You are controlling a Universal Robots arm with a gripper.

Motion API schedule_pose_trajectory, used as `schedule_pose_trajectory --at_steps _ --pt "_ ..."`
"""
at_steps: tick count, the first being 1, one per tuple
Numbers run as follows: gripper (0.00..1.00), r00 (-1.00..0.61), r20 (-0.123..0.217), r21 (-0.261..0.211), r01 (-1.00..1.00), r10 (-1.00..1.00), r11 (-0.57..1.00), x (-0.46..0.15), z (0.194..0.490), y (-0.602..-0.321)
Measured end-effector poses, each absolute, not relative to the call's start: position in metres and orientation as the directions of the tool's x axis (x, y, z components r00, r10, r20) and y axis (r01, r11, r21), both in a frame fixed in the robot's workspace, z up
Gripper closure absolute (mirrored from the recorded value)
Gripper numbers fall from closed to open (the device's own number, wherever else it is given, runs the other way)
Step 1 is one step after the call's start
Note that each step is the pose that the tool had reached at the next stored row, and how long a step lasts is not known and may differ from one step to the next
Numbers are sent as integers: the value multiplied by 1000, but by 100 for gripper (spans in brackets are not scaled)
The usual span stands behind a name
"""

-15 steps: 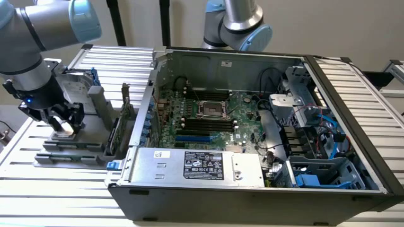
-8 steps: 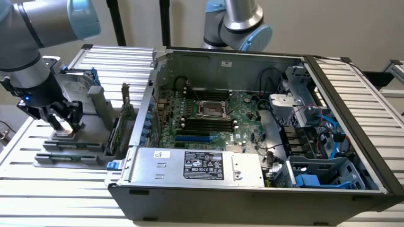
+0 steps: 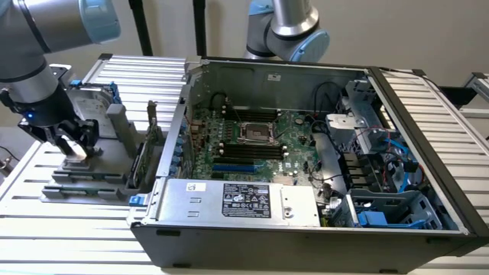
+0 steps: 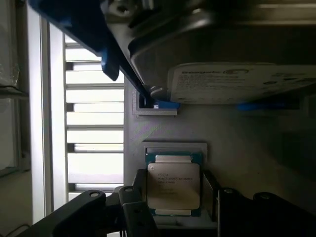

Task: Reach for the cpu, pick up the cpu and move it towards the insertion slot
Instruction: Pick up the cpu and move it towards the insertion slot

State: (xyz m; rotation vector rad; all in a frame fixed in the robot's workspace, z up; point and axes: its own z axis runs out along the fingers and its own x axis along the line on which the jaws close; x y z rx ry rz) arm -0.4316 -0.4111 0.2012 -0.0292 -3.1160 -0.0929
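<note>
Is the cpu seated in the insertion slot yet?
No, the cpu lies flat in a recess of the grey fixture, beside the hard drive.

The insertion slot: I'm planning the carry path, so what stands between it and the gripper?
In the exterior view, upright cards and the computer case's side wall stand between the gripper and the insertion slot.

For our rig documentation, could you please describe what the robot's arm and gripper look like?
The arm is built of silver-grey metal tubes with pale blue joint caps. Its wrist section is black with a small blue light. The gripper has matte black fingers.
</note>
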Motion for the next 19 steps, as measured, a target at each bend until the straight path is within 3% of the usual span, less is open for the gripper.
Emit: schedule_pose_trajectory --at_steps 19 --pt "46 -999 28 59 19 18 998 -421 281 -411"
